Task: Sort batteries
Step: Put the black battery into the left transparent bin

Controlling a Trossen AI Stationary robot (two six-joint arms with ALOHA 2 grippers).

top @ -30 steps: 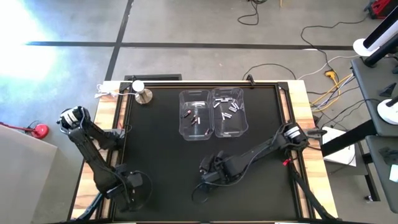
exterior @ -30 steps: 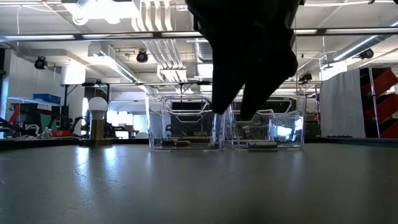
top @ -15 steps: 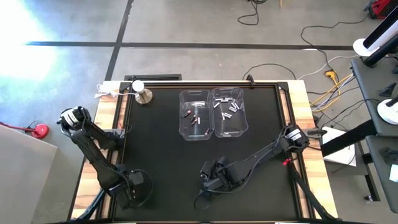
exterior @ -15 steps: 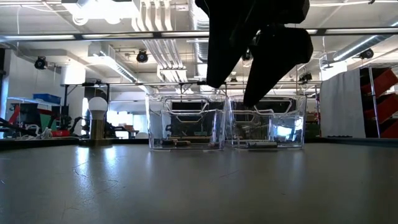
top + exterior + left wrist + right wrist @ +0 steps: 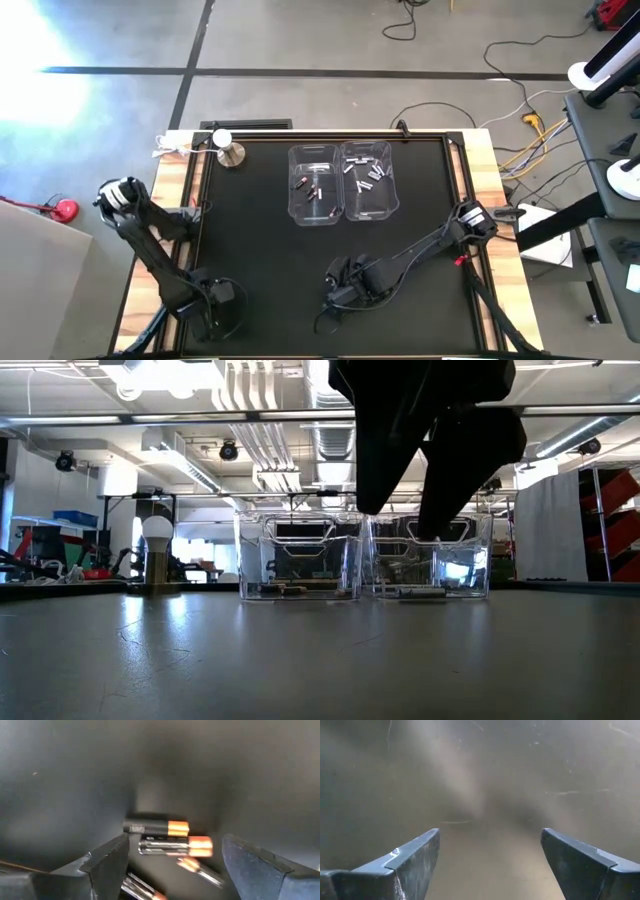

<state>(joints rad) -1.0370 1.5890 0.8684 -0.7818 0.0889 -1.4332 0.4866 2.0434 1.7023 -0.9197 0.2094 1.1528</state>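
Several dark-and-copper batteries (image 5: pixel 156 827) lie loose on the black table, one (image 5: pixel 175 845) right between the open fingers of my left gripper (image 5: pixel 175 865). That gripper (image 5: pixel 215 303) points down over the table's near left corner. My right gripper (image 5: pixel 337 288) hangs open above bare table near the middle front, with nothing between its fingers (image 5: pixel 490 860); the low view shows it (image 5: pixel 403 522) from the front. Two clear bins stand side by side at the far middle. The left bin (image 5: pixel 313 200) holds dark-and-copper batteries (image 5: pixel 304 182) and the right bin (image 5: pixel 368 205) holds silver ones (image 5: pixel 362 180).
A small metal stand with a white ball (image 5: pixel 228 150) sits at the far left corner. A small red bit (image 5: pixel 459 261) lies at the table's right edge. Black mat stretches between the bins and both grippers. Wooden rails border the left and right sides.
My left gripper has sunk a little over the near left corner. My right gripper has rolled a little about its own axis above the middle front, so its two fingers stand farther apart in the low view.
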